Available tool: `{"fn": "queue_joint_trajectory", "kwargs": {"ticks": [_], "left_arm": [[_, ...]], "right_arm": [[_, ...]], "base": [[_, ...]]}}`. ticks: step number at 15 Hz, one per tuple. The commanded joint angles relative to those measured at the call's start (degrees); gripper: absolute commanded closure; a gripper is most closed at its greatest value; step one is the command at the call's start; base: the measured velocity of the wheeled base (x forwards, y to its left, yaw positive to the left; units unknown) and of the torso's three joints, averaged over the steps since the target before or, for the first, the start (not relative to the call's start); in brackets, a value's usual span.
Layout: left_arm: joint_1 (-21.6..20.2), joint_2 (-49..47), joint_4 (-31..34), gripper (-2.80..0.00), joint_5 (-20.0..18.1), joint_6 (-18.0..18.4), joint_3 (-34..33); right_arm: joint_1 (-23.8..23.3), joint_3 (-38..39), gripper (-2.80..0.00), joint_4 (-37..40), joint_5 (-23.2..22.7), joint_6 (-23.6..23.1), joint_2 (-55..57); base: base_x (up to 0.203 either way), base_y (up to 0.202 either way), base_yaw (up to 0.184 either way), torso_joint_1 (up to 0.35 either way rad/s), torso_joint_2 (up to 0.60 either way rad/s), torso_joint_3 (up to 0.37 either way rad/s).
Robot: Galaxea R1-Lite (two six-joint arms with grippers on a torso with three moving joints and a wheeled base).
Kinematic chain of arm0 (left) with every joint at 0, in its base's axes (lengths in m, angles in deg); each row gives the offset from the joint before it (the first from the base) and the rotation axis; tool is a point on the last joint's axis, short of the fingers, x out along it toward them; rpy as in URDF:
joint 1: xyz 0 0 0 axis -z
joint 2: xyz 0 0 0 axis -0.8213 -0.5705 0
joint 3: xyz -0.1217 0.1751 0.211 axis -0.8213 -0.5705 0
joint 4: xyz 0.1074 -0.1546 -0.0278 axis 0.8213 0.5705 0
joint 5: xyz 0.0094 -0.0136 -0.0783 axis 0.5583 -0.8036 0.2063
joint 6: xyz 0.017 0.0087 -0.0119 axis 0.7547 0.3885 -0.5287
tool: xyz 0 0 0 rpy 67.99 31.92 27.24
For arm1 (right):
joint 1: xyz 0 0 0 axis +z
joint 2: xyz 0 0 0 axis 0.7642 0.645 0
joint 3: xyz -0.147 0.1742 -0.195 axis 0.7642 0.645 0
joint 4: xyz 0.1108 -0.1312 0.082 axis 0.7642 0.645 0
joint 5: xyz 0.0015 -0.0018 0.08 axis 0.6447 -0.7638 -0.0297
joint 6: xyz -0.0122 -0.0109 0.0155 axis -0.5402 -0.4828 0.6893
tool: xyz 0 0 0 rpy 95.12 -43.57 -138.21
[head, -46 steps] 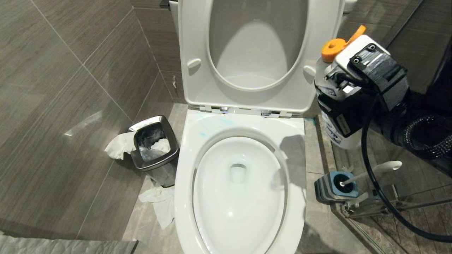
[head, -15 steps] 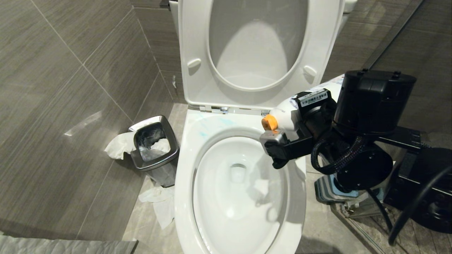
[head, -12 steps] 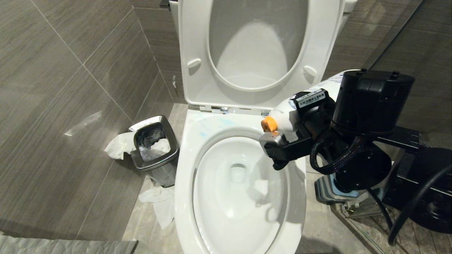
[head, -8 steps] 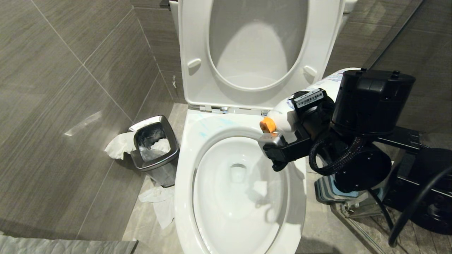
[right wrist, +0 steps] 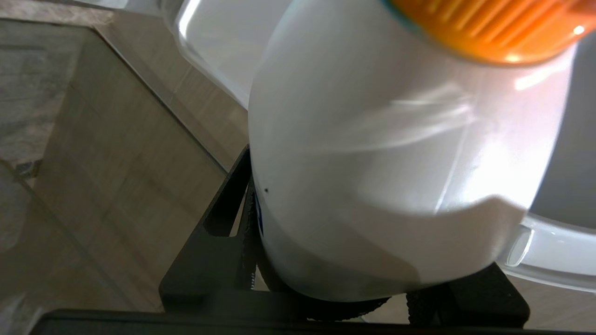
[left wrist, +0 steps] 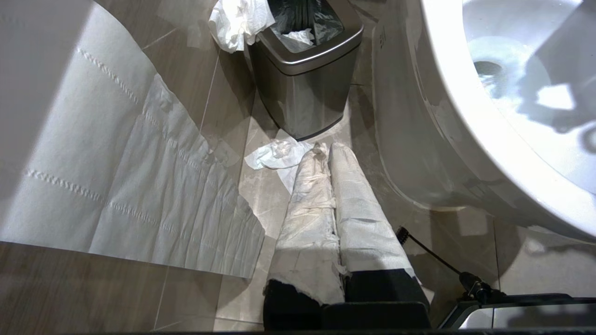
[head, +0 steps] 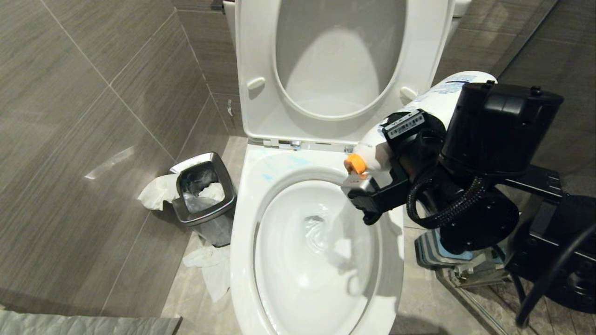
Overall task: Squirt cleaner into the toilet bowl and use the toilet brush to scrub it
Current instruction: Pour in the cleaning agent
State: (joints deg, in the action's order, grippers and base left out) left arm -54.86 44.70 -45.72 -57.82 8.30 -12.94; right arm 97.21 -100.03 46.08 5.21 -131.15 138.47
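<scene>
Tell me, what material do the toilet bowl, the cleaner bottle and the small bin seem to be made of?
Toilet bowl: probably glazed ceramic, glossy white with bright highlights.
Cleaner bottle: seemingly plastic, smooth white with soft sheen and a ribbed orange collar.
Bin: likely brushed steel, grey with a dull metallic sheen.

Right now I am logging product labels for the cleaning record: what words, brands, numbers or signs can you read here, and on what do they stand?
White sticker on the right gripper: a barcode with "VLA" printed beside it; anything further is too small to read.
Blue print on the tall white plastic cleaner bottle: too small and blurred to read.
Glossy white ceramic toilet bowl, small square steel bin: no text visible.
</scene>
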Motion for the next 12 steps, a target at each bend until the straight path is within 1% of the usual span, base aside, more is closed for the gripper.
{"fn": "queue_joint_trajectory", "kwargs": {"ticks": [1, 5, 9, 12], "left_arm": [[0.0, 0.0, 0.0, 0.0, 0.0, 0.0, 0.0], [0.1, 0.0, 0.0, 0.0, 0.0, 0.0, 0.0], [0.0, 0.0, 0.0, 0.0, 0.0, 0.0, 0.0], [0.0, 0.0, 0.0, 0.0, 0.0, 0.0, 0.0]], "right_arm": [[0.1, -0.7, 0.0, -0.3, 0.4, -0.8, 0.5], [0.2, -0.9, 0.0, -0.6, 0.4, -0.8, 0.5], [1.4, -1.4, 0.0, -0.6, 0.5, -3.5, 0.8], [2.3, -2.5, 0.0, -3.3, 1.6, -3.4, 2.6]], "base": [[0.0, 0.0, 0.0, 0.0, 0.0, 0.0], [0.0, 0.0, 0.0, 0.0, 0.0, 0.0], [0.0, 0.0, 0.0, 0.0, 0.0, 0.0], [0.0, 0.0, 0.0, 0.0, 0.0, 0.0]]}}
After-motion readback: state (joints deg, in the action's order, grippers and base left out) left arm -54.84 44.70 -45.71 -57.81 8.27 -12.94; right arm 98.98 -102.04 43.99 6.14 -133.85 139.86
